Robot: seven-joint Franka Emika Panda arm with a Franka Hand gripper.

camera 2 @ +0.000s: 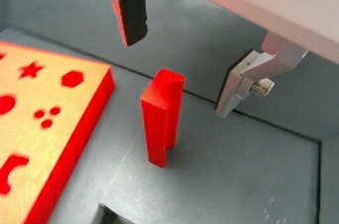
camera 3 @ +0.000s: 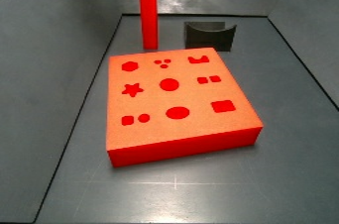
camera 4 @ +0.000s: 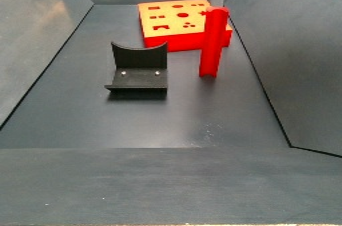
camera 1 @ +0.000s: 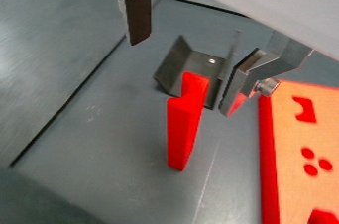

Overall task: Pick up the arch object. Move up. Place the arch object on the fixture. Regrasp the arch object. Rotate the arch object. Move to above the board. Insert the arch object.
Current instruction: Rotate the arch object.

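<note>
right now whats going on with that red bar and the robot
The gripper is open above the arch object, its fingers apart on either side of the bar's top and not touching it. The arch object stands upright on the floor, on the same side of the board as the fixture, apart from both. The fixture's scoop is empty and none of the board's holes is filled in a side view. Nothing is held yet, so the pickup looks like the step at hand.
</note>
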